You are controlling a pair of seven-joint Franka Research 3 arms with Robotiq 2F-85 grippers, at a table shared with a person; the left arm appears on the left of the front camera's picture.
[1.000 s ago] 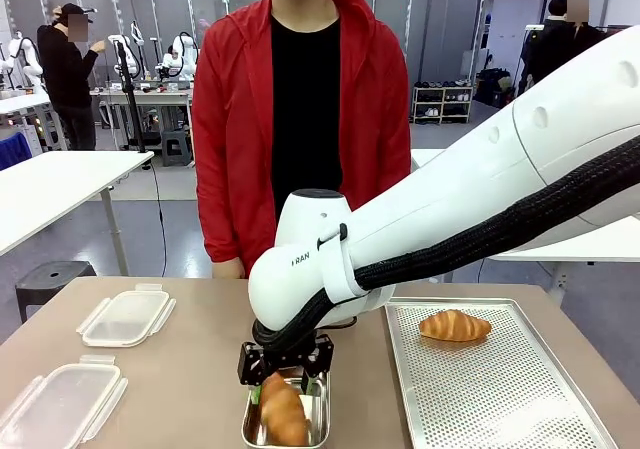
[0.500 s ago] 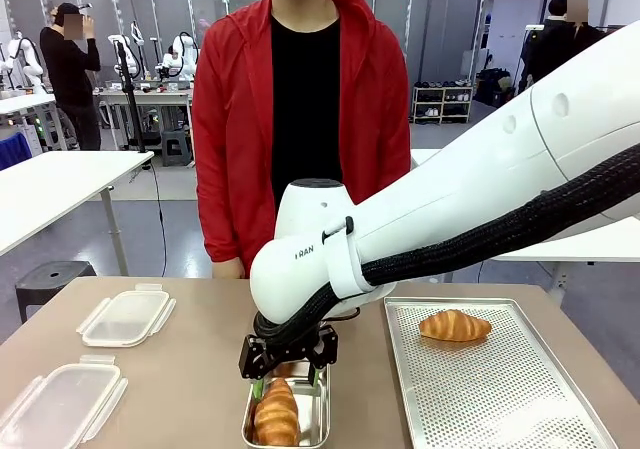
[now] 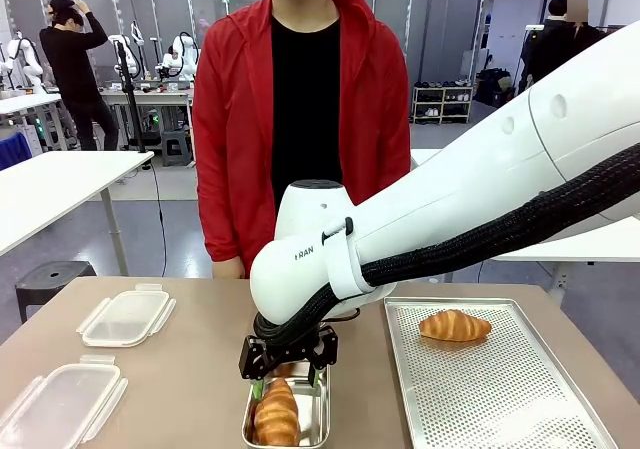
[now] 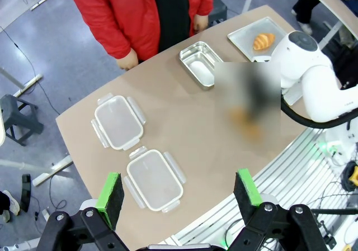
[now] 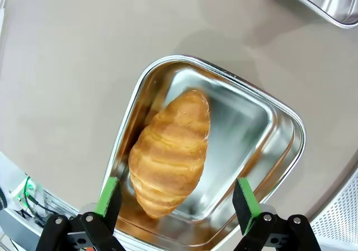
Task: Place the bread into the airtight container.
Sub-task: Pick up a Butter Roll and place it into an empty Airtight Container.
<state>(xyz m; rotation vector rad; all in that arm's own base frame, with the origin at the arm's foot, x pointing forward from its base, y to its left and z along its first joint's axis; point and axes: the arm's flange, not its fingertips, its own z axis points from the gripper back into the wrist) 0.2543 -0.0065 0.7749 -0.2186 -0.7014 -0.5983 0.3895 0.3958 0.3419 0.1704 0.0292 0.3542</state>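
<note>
A croissant (image 3: 277, 414) lies in a steel container (image 3: 322, 416) at the robot's edge of the table (image 3: 190, 369). The right gripper (image 3: 288, 361) hangs just above it, jaws spread wide and holding nothing. The bulky white right arm (image 3: 450, 209) reaches across the middle and blocks the table's centre in front of a person in a red jacket (image 3: 230, 119) at the far side.

To the left lie two clear clip-on lids (image 3: 127, 316) (image 3: 58, 404), with bare tabletop between them and the container. To the right, just beside the container, is a perforated tray (image 3: 500, 399) carrying a second croissant (image 3: 454, 325).

The right wrist view looks straight down between the right gripper (image 5: 177, 198)'s green pads (image 5: 109, 195). There the croissant (image 5: 170, 150) lies diagonally, leaning toward one long wall of the container (image 5: 291, 122), with open steel floor on its other side.

From high up, the left wrist view shows the left gripper (image 4: 179, 188) with its jaws apart and empty, well clear of the table. It also takes in a second steel container (image 4: 201, 65), empty, near the person's hand (image 4: 127, 61), a spot the arm covers in the front view.
</note>
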